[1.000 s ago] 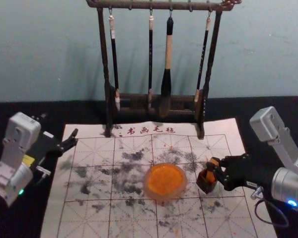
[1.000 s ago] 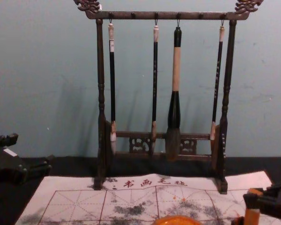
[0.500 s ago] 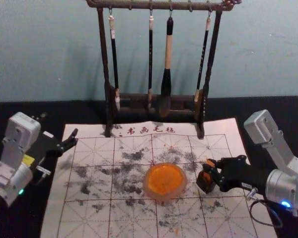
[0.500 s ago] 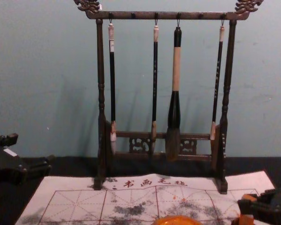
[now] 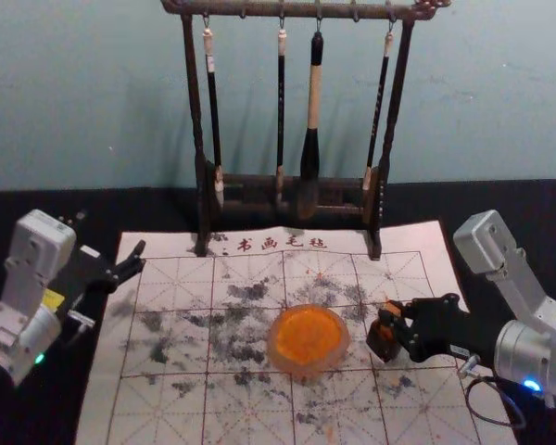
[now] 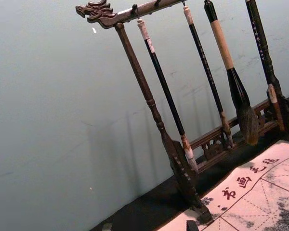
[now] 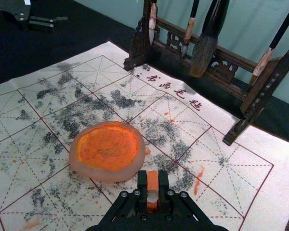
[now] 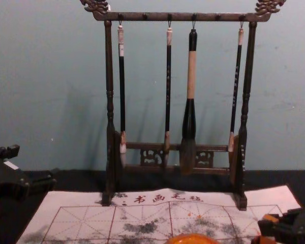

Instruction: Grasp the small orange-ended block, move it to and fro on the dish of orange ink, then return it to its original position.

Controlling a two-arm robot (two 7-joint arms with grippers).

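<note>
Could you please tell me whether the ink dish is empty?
Not empty: orange ink lies across the inside of the dish.

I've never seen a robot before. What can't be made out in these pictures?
- The block's lower end: head view, hidden by the dark box and the right tool.
- The dark box's inside: head view, hidden by the same tool and the block.
- The dish's near part: chest view, cut off by the bottom edge.
- Most of the left tool: left wrist view, cut off by the bottom edge.
</note>
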